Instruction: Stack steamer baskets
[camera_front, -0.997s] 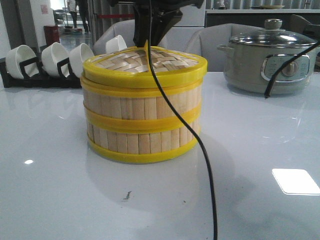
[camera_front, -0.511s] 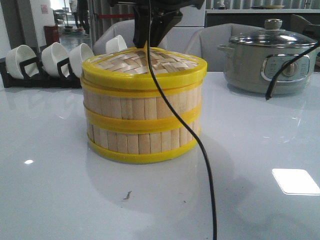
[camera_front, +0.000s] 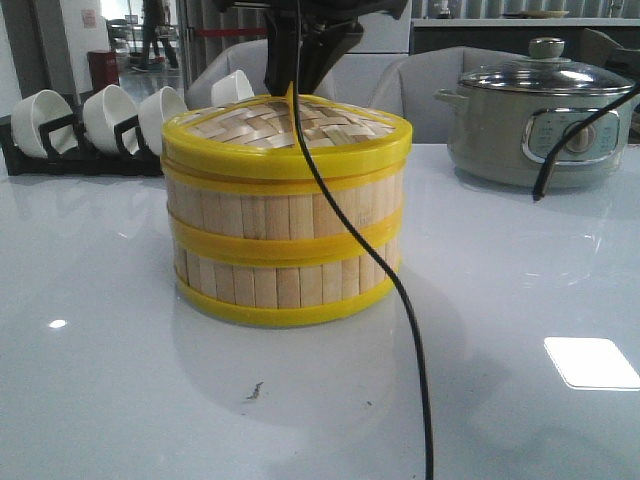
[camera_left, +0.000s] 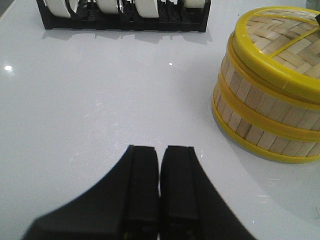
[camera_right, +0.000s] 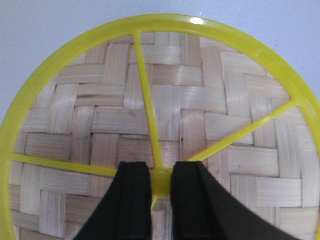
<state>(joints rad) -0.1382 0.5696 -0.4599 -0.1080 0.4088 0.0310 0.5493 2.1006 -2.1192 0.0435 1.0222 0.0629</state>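
Glossy white tabletop (camera_front: 110, 330) carries the two stacked wood-slat, yellow-rimmed steamer baskets (camera_front: 285, 245) at frame centre, where the right gripper (camera_right: 161, 182) pinches the woven-bamboo lid (camera_right: 210, 120) by its central yellow hub, apparently seating it squarely, while the left gripper (camera_left: 159, 187) idles closed, empty.

A robot test space dressed up with kitchen things, inside a large open hall.

A glossy white table (camera_front: 120, 330) carries kitchen gear: a grey-green electric pot (camera_front: 540, 125) with a glass lid, a black rack (camera_front: 60, 155) of white bowls (camera_front: 110, 115), and stacked bamboo steamer baskets (camera_front: 285, 205). Behind it stand grey padded chairs (camera_front: 420, 85), a dark counter (camera_front: 520, 35), and a red bin (camera_front: 103, 68) near someone walking (camera_front: 155, 30). A loose black cable (camera_front: 410, 330) hangs in front.
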